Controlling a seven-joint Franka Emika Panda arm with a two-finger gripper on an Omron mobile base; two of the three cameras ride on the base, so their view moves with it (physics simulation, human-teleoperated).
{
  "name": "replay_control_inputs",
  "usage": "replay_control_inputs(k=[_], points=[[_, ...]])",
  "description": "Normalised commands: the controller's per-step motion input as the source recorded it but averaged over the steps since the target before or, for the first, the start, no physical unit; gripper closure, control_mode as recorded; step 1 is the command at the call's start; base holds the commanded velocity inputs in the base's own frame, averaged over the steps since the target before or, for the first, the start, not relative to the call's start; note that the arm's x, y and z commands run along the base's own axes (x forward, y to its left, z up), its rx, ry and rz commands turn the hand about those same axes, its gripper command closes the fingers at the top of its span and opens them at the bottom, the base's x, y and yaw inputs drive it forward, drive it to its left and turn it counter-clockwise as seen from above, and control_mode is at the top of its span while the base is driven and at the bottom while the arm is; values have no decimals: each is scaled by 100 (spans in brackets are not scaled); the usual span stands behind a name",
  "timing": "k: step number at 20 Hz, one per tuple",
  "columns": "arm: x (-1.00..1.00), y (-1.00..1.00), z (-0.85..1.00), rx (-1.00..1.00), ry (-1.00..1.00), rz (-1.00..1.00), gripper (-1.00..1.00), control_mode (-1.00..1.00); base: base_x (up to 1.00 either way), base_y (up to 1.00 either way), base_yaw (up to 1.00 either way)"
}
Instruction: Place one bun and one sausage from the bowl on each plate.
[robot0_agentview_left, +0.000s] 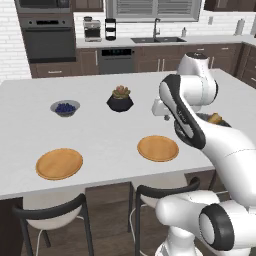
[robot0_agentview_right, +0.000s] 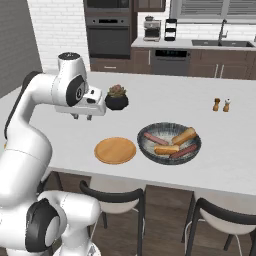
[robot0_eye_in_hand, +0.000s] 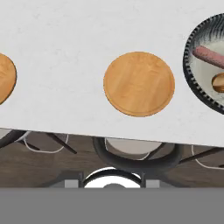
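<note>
The wide dark bowl (robot0_agentview_right: 169, 131) sits on the white island at the right, holding two tan buns (robot0_agentview_right: 184, 136) (robot0_agentview_right: 166, 149) and two reddish sausages (robot0_agentview_right: 156, 138) (robot0_agentview_right: 183, 151). One orange-brown plate (robot0_agentview_right: 115, 150) lies just left of the bowl, bare. A second bare plate (robot0_agentview_left: 59, 163) lies further left near the front edge. My gripper (robot0_agentview_right: 82, 117) hovers above the counter, up and left of the near plate, open with nothing in it. The hand view looks down on the near plate (robot0_eye_in_hand: 139, 84), the bowl's rim (robot0_eye_in_hand: 192, 74), a sausage (robot0_eye_in_hand: 209, 57) and part of a bun (robot0_eye_in_hand: 218, 82).
A black succulent pot (robot0_agentview_right: 116, 101) stands behind the near plate. A small grey bowl of blue berries (robot0_agentview_left: 65, 107) is at the back left. Two shakers (robot0_agentview_right: 221, 105) stand at the right rear. Stools (robot0_agentview_right: 112, 197) are tucked under the island's front edge.
</note>
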Motion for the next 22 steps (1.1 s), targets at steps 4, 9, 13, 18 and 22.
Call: replay_control_inputs(k=[4,9,13,18,22], points=[[12,-32,0,0,0,1,-100,-100,0,0,0],[43,-70,-6,0,3,2,-100,-100,0,0,0],[22,-73,-29,0,1,-9,-100,-100,0,0,0],[20,-73,-53,0,9,-30,-100,-100,0,0,0],[22,-66,-60,0,9,-35,-100,-100,0,0,0]])
